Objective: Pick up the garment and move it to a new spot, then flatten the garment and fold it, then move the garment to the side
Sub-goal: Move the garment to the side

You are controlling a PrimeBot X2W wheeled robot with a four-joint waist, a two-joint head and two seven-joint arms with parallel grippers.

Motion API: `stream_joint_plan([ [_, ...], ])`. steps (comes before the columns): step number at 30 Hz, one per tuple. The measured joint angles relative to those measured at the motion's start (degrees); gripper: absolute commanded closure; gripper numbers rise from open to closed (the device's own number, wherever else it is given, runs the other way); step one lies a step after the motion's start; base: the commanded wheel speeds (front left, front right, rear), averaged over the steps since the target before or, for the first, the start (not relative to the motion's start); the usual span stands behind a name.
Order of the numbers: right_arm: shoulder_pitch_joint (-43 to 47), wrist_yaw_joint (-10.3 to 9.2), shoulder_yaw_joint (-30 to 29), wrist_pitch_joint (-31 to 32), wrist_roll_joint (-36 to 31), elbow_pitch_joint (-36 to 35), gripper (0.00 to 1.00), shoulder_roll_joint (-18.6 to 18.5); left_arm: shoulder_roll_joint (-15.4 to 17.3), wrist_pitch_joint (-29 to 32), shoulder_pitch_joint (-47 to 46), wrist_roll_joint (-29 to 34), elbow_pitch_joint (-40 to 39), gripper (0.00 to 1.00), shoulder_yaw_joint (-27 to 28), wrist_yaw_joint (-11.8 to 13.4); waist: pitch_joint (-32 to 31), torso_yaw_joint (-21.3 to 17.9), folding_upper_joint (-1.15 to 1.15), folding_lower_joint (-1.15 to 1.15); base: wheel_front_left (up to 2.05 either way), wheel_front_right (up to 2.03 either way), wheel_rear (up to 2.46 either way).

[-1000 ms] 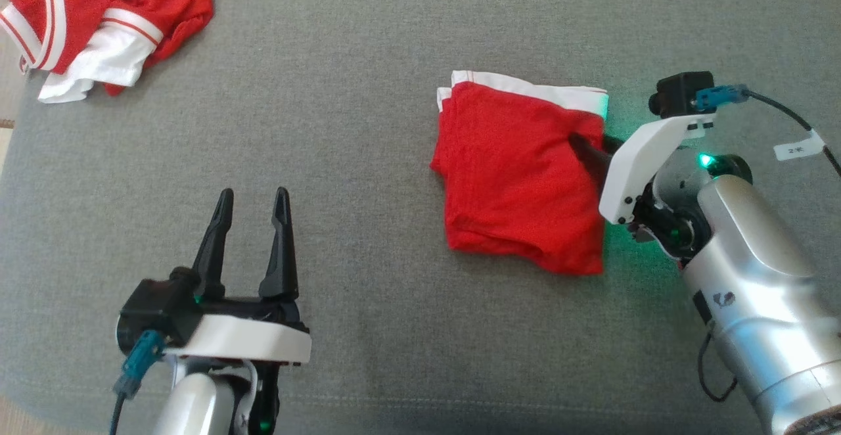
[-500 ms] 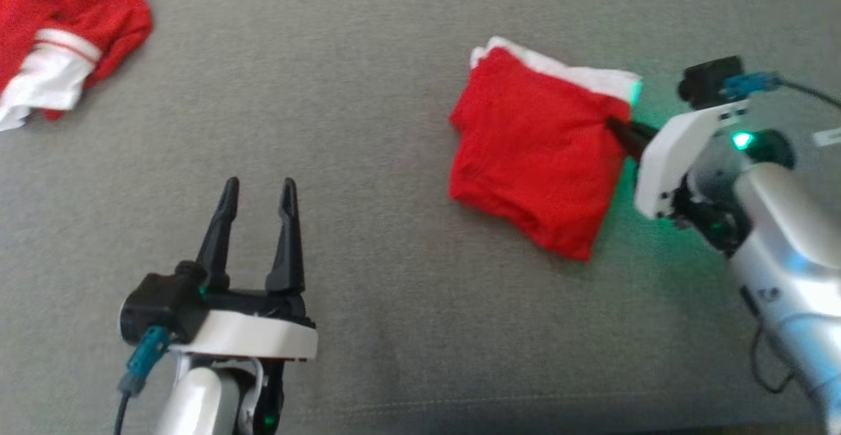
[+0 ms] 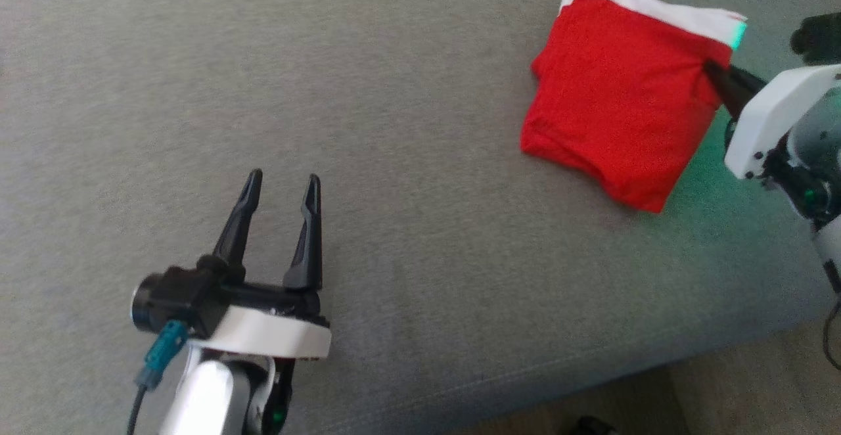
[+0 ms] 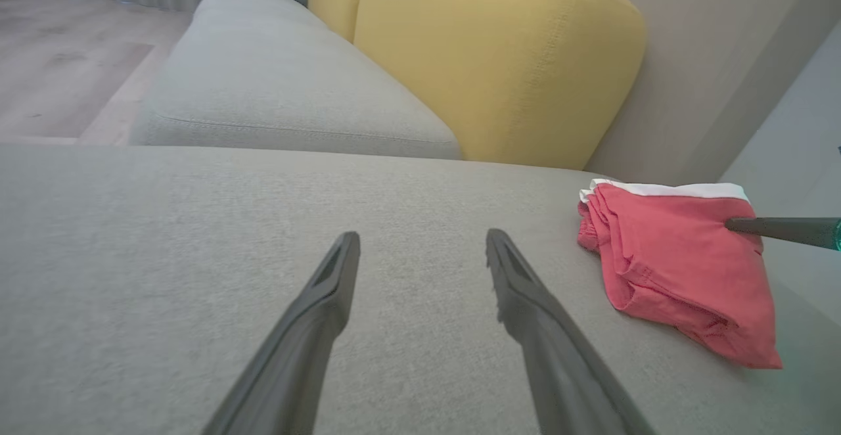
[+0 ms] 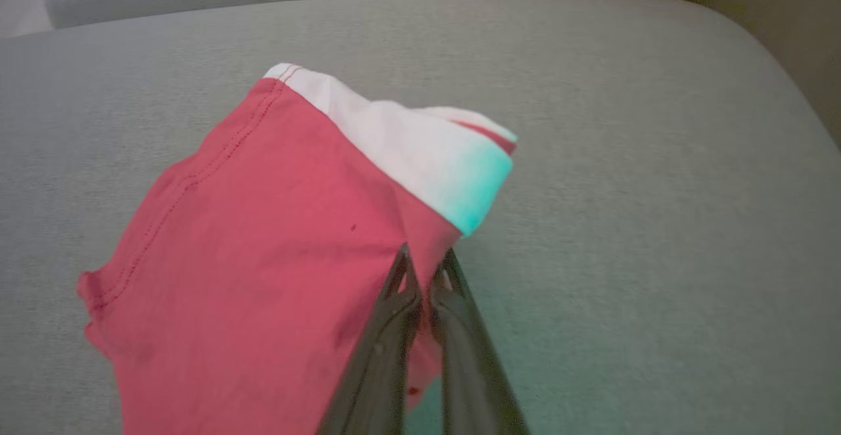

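Observation:
The garment (image 3: 617, 100) is a folded red piece with a white band, lying on the grey cushion (image 3: 407, 126) at the far right. My right gripper (image 3: 711, 68) is shut on the garment's right edge, just below the white band. In the right wrist view the two fingers pinch red cloth (image 5: 263, 257) at the right gripper's tips (image 5: 424, 254). My left gripper (image 3: 282, 177) stands open at the lower left, well apart from the garment, with nothing between its fingers. The left wrist view shows the left gripper (image 4: 424, 236) over bare cushion and the garment (image 4: 670, 271) to the right.
The cushion's front edge (image 3: 591, 369) runs across the lower right, with floor (image 3: 742, 382) beyond it. A yellow backrest (image 4: 499, 60) and a second grey cushion (image 4: 276, 93) stand behind the work surface.
My right gripper closed on the garment's edge and drew it to the right, turning it slightly. The head view swung right, so the red jersey at the upper left left the picture.

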Motion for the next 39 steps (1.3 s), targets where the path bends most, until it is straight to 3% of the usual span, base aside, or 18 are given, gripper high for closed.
stream_joint_plan([
  [12, -0.54, 0.0, -6.78, -3.28, -8.92, 3.44, 1.0, 1.13, 1.72, 1.33, -2.53, 0.83, -1.45, 0.0, -0.25, -0.48, 3.85, -4.26, 0.0, 0.0, 0.0, 0.0, 0.0],
  [23, -11.74, 0.0, -12.85, -4.34, -19.48, 12.96, 1.0, 1.37, 2.13, 1.87, -5.21, 1.87, -4.99, 0.0, -1.42, -0.37, 7.3, 0.21, 0.0, 0.0, 0.0, 0.0, 0.0],
  [30, -15.86, 0.0, -16.8, -4.22, -25.72, 17.07, 1.0, -2.93, 2.26, 1.86, -6.41, 1.92, -7.54, 0.0, -1.47, 0.1, 10.01, 3.22, 0.0, 0.0, 0.0, 0.0, 0.0],
  [39, -19.65, 0.0, -20.38, -2.23, -34.0, 19.06, 1.0, -5.35, 2.3, 1.79, -7.08, 1.94, -8.62, 0.0, -1.66, 0.21, 12.52, 5.29, 0.0, 0.0, 0.0, 0.0, 0.0],
])
